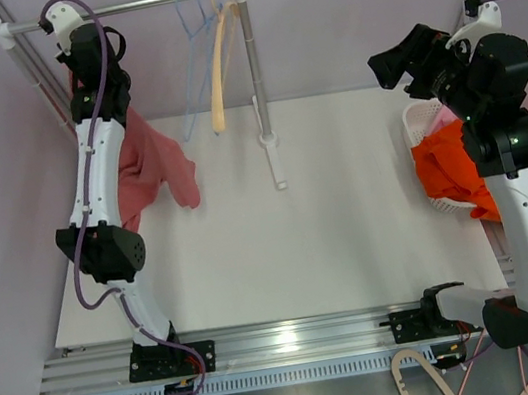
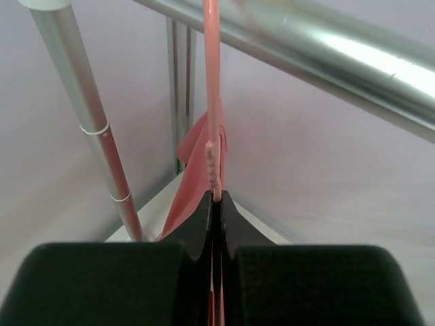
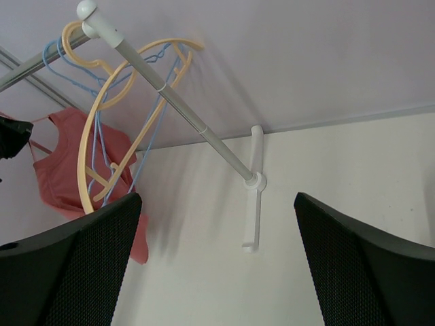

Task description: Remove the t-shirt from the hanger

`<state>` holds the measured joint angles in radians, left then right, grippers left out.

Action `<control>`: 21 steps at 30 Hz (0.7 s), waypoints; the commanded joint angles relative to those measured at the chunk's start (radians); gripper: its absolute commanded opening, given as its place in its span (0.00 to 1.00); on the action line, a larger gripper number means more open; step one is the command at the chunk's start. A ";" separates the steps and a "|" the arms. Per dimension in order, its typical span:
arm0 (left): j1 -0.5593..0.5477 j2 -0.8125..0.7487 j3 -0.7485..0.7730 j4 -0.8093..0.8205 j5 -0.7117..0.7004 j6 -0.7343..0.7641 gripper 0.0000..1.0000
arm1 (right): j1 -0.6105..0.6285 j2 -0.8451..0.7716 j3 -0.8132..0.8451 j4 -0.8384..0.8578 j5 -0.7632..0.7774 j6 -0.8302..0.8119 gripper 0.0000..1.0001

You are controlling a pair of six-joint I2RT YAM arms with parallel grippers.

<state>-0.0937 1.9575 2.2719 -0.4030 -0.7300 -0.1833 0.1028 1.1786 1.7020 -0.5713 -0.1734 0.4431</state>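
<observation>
- While the left gripper sits high at the left end of the rail, its own wrist camera shows what the overhead view cannot. Both jaws are pressed tight together on the thin stem of a pink hanger, which runs straight up past the rail.
- From above, that pinch is hidden behind the left arm. What shows there is the t-shirt, pinkish red, hanging at the rack's left end and draping down to the arm's right, above the white table.
- Over on the right wrist camera, the t-shirt is seen nearly face-on. Its long axis is slanted, straps at upper left and hem at lower right, and it is partly crossed by a yellow hanger and blue hangers.
- The right gripper has its fingers spread wide with nothing between them.
- Only the overhead view shows the white basket beside the right arm, with an orange garment in it.
</observation>
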 commanded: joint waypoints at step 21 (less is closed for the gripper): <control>-0.112 -0.465 -0.074 -0.424 0.340 -0.217 0.01 | 0.020 -0.102 -0.034 -0.009 -0.299 -0.078 0.99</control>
<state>-0.2039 1.6009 2.2177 -0.7059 -0.4683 -0.3214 0.1051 1.0794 1.6661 -0.6064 -0.3153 0.4057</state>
